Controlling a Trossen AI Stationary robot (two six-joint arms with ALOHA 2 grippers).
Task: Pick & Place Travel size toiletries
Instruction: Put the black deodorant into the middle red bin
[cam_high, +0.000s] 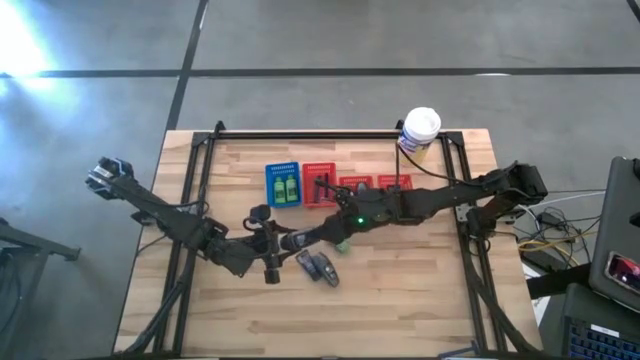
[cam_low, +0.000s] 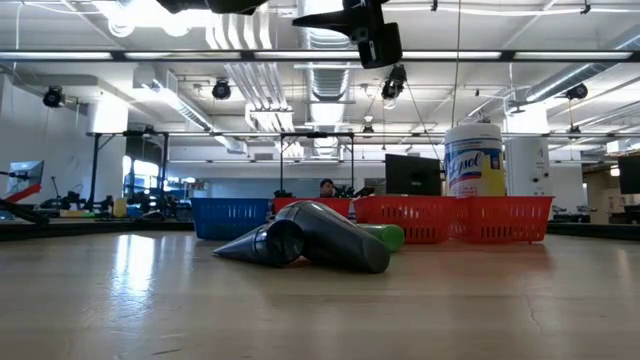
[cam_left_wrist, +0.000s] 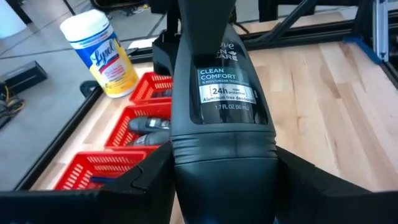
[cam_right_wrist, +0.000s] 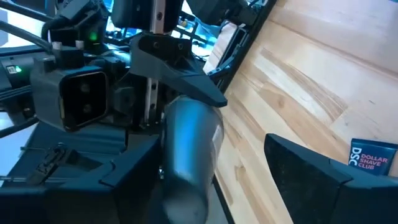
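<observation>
My left gripper (cam_left_wrist: 224, 186) is shut on a dark grey toiletry tube (cam_left_wrist: 227, 93) printed "Clean Comfort", held above the table's middle (cam_high: 290, 241). My right gripper (cam_right_wrist: 214, 146) is open, with its fingers on either side of the tube's far end (cam_right_wrist: 186, 149). Two more dark tubes (cam_high: 320, 268) lie side by side on the table nearer the front edge (cam_low: 300, 240). A green bottle (cam_high: 342, 243) lies on its side under the right arm. Two green bottles (cam_high: 284, 188) sit in the blue basket (cam_high: 284, 170). My left gripper pinches the tube's wide cap end (cam_left_wrist: 224, 155) between its two fingers (cam_left_wrist: 146, 180). It comes roughly level from the table's left, and the tube points straight out beyond the fingers toward the right arm. The tube is lifted clear of the table. My right gripper: one finger (cam_right_wrist: 134, 165) stands close beside the tube's far end, and I cannot tell whether it touches.
Three red baskets (cam_high: 355, 185) stand in a row to the right of the blue one, and at least one holds dark items (cam_left_wrist: 149, 124). A yellow wipes canister with a white lid (cam_high: 420, 130) stands at the far right corner. Bare wood lies toward the near edge.
</observation>
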